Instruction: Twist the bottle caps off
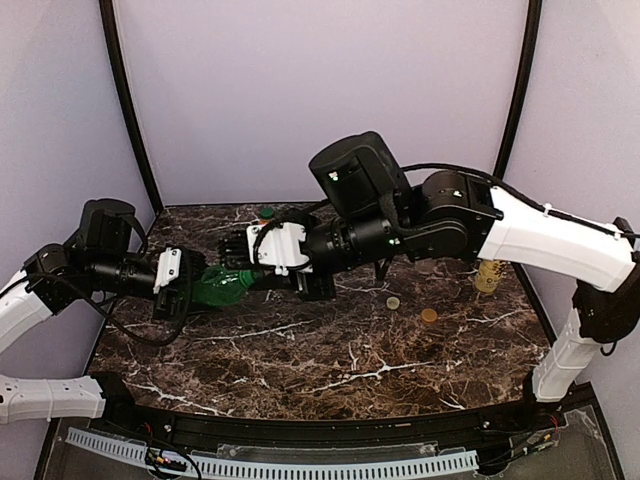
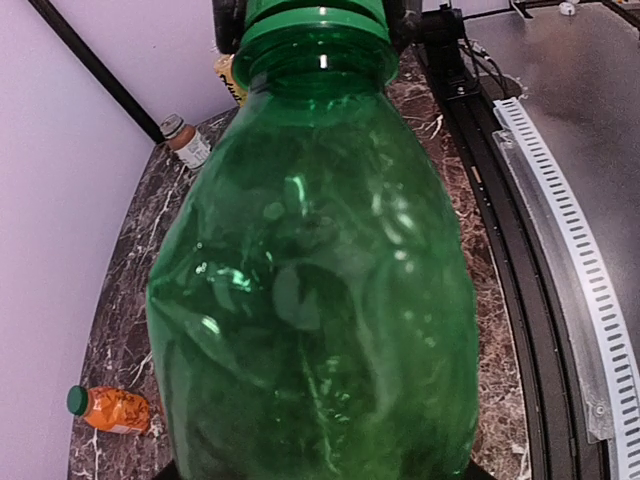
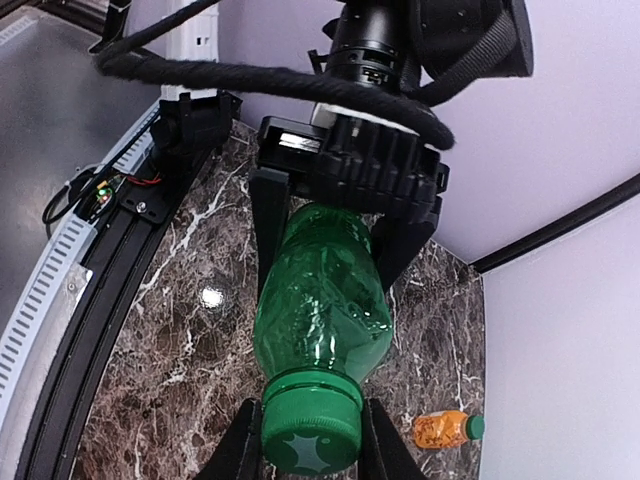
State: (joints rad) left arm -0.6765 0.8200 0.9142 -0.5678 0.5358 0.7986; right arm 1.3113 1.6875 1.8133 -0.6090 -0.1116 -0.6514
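The all-green bottle (image 1: pixel 218 284) is held on its side above the marble table (image 1: pixel 300 360), between my two arms. My left gripper (image 1: pixel 188 285) is shut on its body; in the left wrist view the green bottle (image 2: pixel 315 300) fills the frame and hides the fingers. My right gripper (image 3: pixel 310 452) is shut on the green cap (image 3: pixel 311 432), with a finger on each side of it. The pale yellow bottle (image 1: pixel 488 275) stands upright at the right. The short orange bottle (image 3: pixel 447 430) stands upright near the back wall. A brown-label bottle (image 2: pixel 187 142) stands by the corner pole.
Two loose caps, one pale (image 1: pixel 393 302) and one orange-brown (image 1: pixel 429 315), lie on the marble right of centre. A perforated white rail (image 1: pixel 300 466) runs along the near edge. Lilac walls and black poles (image 1: pixel 130 110) close in the back and sides.
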